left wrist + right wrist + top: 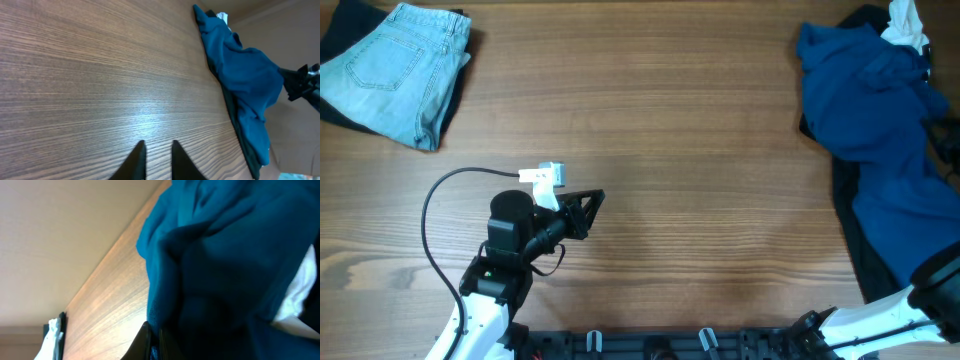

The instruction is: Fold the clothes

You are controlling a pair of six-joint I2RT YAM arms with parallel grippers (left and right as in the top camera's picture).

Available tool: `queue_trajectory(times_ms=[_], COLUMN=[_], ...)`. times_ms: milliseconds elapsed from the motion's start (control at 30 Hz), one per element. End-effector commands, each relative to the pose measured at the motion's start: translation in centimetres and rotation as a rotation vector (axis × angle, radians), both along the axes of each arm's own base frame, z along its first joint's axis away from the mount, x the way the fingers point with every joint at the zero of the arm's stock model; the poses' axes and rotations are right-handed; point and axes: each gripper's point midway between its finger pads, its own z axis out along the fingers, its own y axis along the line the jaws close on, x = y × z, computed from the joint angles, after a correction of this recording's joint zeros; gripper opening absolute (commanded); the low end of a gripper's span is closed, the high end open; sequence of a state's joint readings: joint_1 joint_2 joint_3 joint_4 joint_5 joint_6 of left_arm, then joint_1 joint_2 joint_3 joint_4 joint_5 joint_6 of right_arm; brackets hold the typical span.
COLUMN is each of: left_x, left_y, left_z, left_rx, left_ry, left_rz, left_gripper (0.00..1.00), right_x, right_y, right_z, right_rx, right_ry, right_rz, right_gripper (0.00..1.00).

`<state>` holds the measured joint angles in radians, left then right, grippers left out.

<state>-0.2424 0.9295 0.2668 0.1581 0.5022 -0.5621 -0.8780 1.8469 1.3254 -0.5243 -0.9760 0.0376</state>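
Sprawling along the right edge of the bench (pixel 700 130), the shirt (pixel 880 130) is a deep teal-blue heap of soft, plain cloth, crumpled into rounded folds and loose ridges with no flat panel showing. Its upper part bunches into a thick lump, and the lower part trails toward the near edge as a narrower, wrinkled strip. A black cloth (pixel 848 235) lies under it and shows as a dark band along its left side. A white garment (pixel 905 25) pokes out at the far end, touching the teal fabric.

The right end effector (pixel 154 337) sits at the shirt's outer side, its dark fingers pressed together. Teal cloth crowds right against them and appears caught between them. From the left wrist view the fabric rises in a peak toward that black tool.

The left end effector (pixel 598 196) hovers over bare wood, well apart from the shirt. Its two black, wedge-shaped fingers (pixel 135 162) are drawn almost together, with only a thin strip of wood showing between them and nothing held. A black cable (pixel 430 230) loops behind its arm.

The bench top is smooth brown wood with long, fine grain lines and a soft sheen. Pale-blue denim jeans (pixel 395 70) lie folded into a stiff rectangle at the far left corner, seams and a back pocket showing.
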Motion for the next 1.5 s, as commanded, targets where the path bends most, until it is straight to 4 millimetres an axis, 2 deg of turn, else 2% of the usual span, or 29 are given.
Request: queue_trajectory(times_ms=[0, 167, 267, 333, 433, 467, 500, 600, 633, 800, 900, 1100, 1267, 1467], left_x=[0.3, 0.3, 0.4, 0.4, 0.4, 0.5, 0.5, 0.7, 0.8, 0.9, 1.0, 1.0, 1.0, 1.2], left_y=[-0.2, -0.2, -0.1, -0.1, -0.1, -0.2, -0.2, 0.0, 0.1, 0.2, 0.2, 0.3, 0.3, 0.6], left_z=[0.6, 0.6, 0.6, 0.7, 0.8, 0.9, 0.9, 1.0, 1.0, 1.1, 1.1, 1.1, 1.0, 0.9], left_rx=[-0.001, 0.0, 0.001, 0.0, -0.001, -0.002, -0.003, 0.002, 0.004, 0.006, 0.008, 0.009, 0.012, 0.021], left_ry=[-0.017, -0.018, -0.019, -0.022, -0.026, -0.032, -0.033, -0.042, -0.044, -0.049, -0.05, -0.05, -0.048, -0.048], left_rz=[-0.004, -0.003, 0.0, 0.0, 0.0, 0.0, 0.0, 0.013, 0.018, 0.024, 0.027, 0.03, 0.033, 0.05], left_gripper=[0.04, 0.04, 0.06, 0.06, 0.06, 0.08, 0.11, 0.13, 0.13, 0.06, 0.05, 0.06, 0.04, 0.04], right_x=[-0.1, -0.7, -1.4, -1.7, -2.1, -2.1, -2.0, -1.5, -1.2, -0.6, -0.8, -2.1, -3.5, -6.2], right_y=[0.9, 2.0, 3.3, 4.6, 7.1, 9.2, 10.4, 13.9, 15.6, 21.7, 25.4, 32.5, 37.2, 42.6], right_z=[4.1, 8.1, 11.1, 12.9, 14.2, 14.6, 14.7, 14.8, 14.9, 15.2, 15.4, 15.5, 15.3, 15.2], right_rx=[-0.016, -0.083, -0.129, -0.145, -0.157, -0.167, -0.174, -0.171, -0.168, -0.184, -0.201, -0.185, -0.179, -0.161], right_ry=[-0.099, -0.161, -0.209, -0.239, -0.249, -0.252, -0.25, -0.24, -0.242, -0.251, -0.261, -0.28, -0.289, -0.304], right_rz=[0.029, 0.039, 0.049, 0.072, 0.117, 0.167, 0.196, 0.276, 0.32, 0.464, 0.552, 0.741, 0.868, 1.029], right_gripper=[0.05, 0.05, 0.04, 0.05, 0.05, 0.05, 0.04, 0.05, 0.05, 0.05, 0.05, 0.05, 0.05, 0.05])
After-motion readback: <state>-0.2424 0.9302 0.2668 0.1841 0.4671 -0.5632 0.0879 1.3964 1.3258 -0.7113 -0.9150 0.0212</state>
